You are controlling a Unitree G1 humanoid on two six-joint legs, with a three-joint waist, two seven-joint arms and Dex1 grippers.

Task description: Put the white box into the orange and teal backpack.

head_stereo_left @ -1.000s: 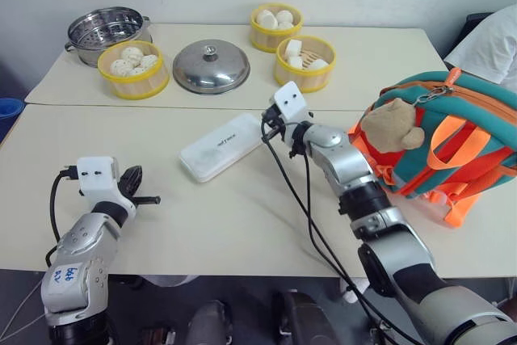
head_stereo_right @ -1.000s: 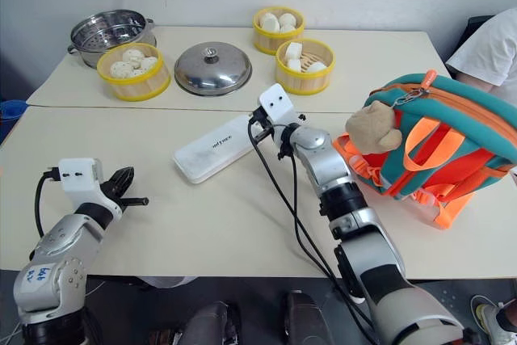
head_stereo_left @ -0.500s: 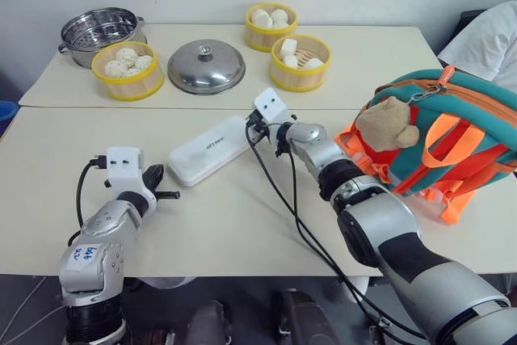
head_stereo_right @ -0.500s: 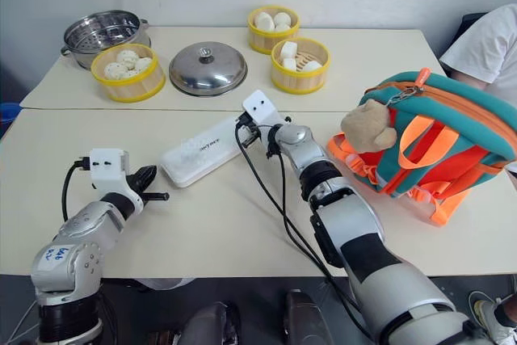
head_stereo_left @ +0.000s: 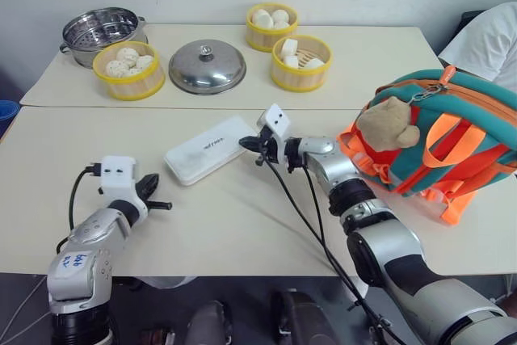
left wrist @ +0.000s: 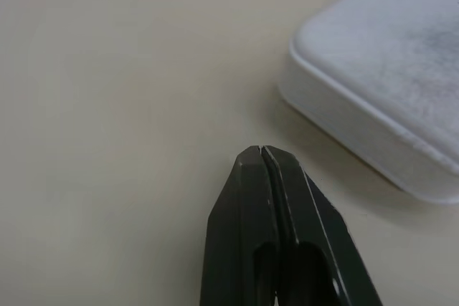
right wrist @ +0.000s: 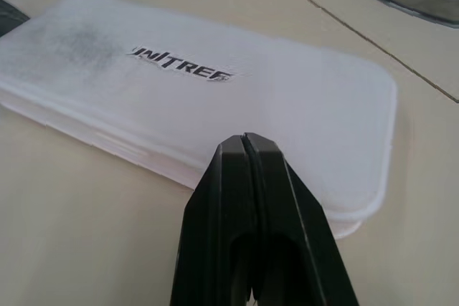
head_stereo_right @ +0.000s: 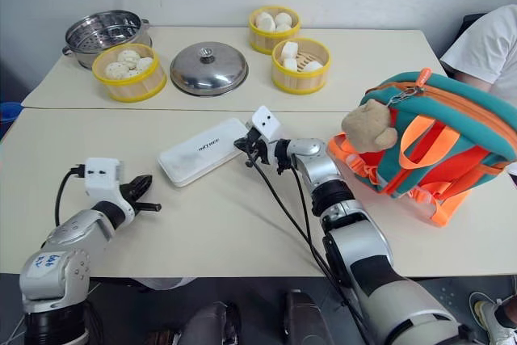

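Note:
The white box (head_stereo_left: pixel 208 148) lies flat on the near table, its dark lettering facing up (right wrist: pixel 183 72). My right gripper (head_stereo_left: pixel 245 143) is shut and points left, low over the table, with its tip at the box's right end; I cannot tell if it touches. Shut as well, my left gripper (head_stereo_left: pixel 166 205) hovers near the table's front left, a short way from the box's left end (left wrist: pixel 387 91). The orange and teal backpack (head_stereo_left: pixel 456 131) stands at the right with a tan bear toy (head_stereo_left: pixel 386 124) on its front.
On the far table stand three yellow-rimmed steamers of buns (head_stereo_left: pixel 128 69) (head_stereo_left: pixel 271 25) (head_stereo_left: pixel 301 61), a steel pot (head_stereo_left: pixel 98 30) and a steel lid (head_stereo_left: pixel 207 65). A person's white sleeve (head_stereo_left: pixel 493 42) shows behind the backpack. Black cables trail from my right wrist.
My right gripper has dropped from above the box's right end and turned, so it now points left at that end. The left gripper has moved right, closer to the box's left end.

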